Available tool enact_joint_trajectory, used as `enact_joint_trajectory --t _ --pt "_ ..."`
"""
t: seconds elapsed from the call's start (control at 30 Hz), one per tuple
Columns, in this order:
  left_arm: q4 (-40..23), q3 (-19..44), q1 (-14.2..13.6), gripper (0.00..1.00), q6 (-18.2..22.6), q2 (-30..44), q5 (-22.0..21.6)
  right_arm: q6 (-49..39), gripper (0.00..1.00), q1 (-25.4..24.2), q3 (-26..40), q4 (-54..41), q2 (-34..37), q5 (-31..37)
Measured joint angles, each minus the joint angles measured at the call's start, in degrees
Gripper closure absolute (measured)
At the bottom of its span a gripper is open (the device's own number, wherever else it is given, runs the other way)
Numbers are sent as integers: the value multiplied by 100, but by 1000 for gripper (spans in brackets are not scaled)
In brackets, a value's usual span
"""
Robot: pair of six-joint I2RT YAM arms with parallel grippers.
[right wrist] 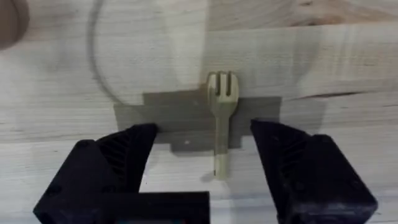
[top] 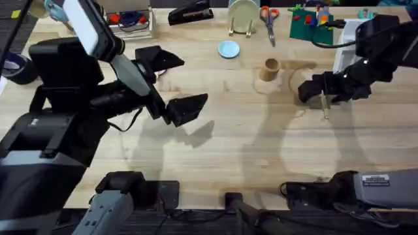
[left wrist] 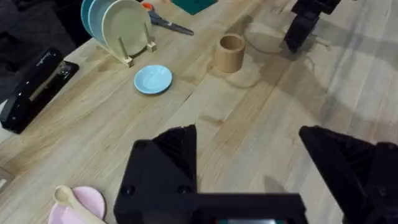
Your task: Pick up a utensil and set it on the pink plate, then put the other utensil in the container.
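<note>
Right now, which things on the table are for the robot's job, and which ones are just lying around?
For the job:
- spoon, lying on the pink plate
- fork, flat on the table between the right pincer's open fingers
- brown cup

Just lying around:
- blue plate
- stapler
- scissors
- plates in the rack

pale wooden table (top: 222, 137) carries fork (right wrist: 222, 118), cup (top: 269, 68), blue plate (top: 228, 49), pink plate (left wrist: 87, 205), stapler (left wrist: 34, 93).
</note>
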Motion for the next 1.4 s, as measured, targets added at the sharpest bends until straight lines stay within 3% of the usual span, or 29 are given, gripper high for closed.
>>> enact_joint_trajectory --t 0.47,0.57,0.77,0.93,1.0,1.13,1.4 --pt "0 0 0 7 0 0 0 0 57 0 55 -121 38 -2" --pt "0 0 0 7 0 0 0 0 98 0 55 -123 38 -4" --pt "0 0 0 7 0 0 0 -2 321 7 62 -110 44 -22" --pt "0 0 0 7 0 0 0 -1 432 7 70 -110 48 -21" --pt "0 0 0 8 0 0 0 -1 542 7 73 -110 50 -21" --pt "0 0 0 8 0 0 0 6 923 7 93 -99 75 82" --pt "0 0 0 7 0 0 0 -6 965 4 180 -149 83 90"
